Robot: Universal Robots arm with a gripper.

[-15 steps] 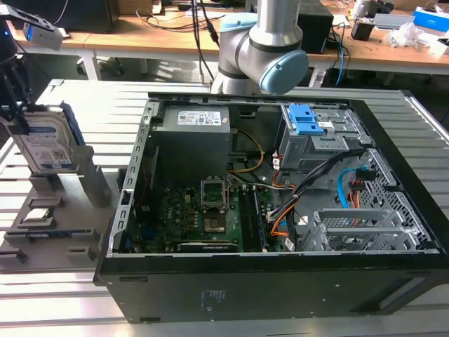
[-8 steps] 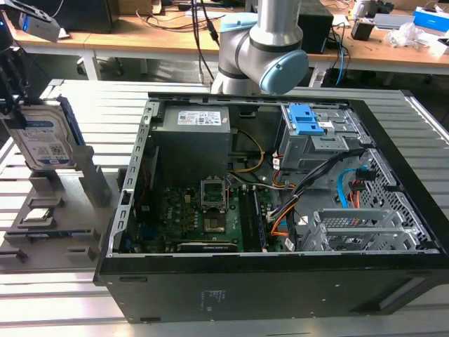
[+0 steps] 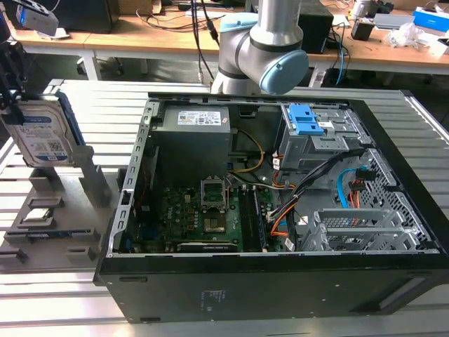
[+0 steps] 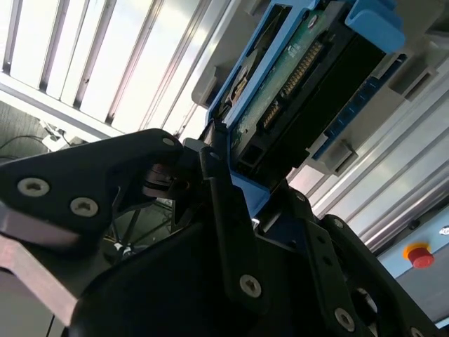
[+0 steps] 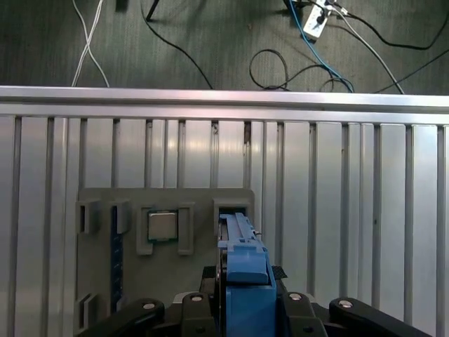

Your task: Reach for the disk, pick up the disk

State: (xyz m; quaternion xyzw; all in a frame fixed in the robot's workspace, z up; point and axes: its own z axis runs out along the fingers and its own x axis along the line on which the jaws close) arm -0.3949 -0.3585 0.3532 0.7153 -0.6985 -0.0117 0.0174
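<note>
**Silver disk clamped at 1 end over its holder: slip and snag risks**

Exterior view: the disk hangs upright, label outward, at 9 o'clock of the open computer case, over the grey holder. The gripper meets it near the disk's 11 o'clock corner and looks clenched on that upper edge.

Second wrist view: 2 black fingers press either side of the disk at its blue rail, circuit-board face showing. The hold is at 1 end only. My worry is that the long body swings, or slides out if the pads bear on smooth plastic.

First wrist view: the disk sits between the jaws, in line with a slot in the holder, near 1 chip. I cannot tell whether its lower end has cleared that slot. If not, a sideways pull could jam the rail or tip the holder.
</note>
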